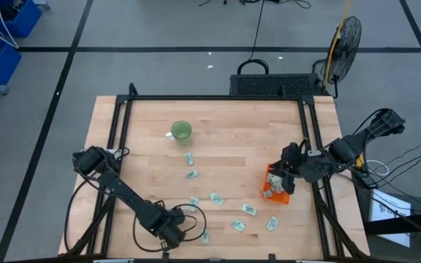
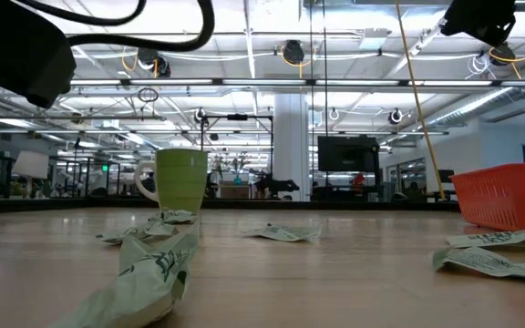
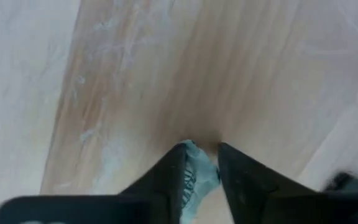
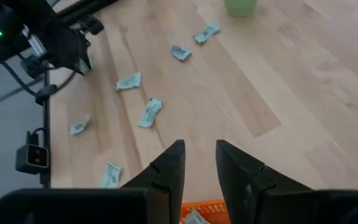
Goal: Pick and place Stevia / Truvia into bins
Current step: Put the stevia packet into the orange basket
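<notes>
A: Largest item? Wooden desk [image 1: 225, 128], framed in black rail.
B: Noted. Next?
A: Green cup [image 1: 180, 131], far side, upright. Not part of the job.
B: Then?
A: Orange bin [image 1: 276, 186], right side of desk, a few packets already inside. Right tool [image 1: 289, 166] poised just above it, fingers a little apart, nothing seen between them.
B: And the left?
A: Left tool [image 1: 172, 232] down at the near edge, fingers drawn in around one pale green packet [image 3: 194, 180]; hard to tell whether pinched firmly or only bracketed.
B: Smallest?
A: Loose Stevia packets [image 1: 215, 198], scattered mid-desk between cup and near edge, some close to the bin.
B: Step in hand?
A: Likely the pick. Next: finish the squeeze, lift clear, carry across to the bin, release above it
</notes>
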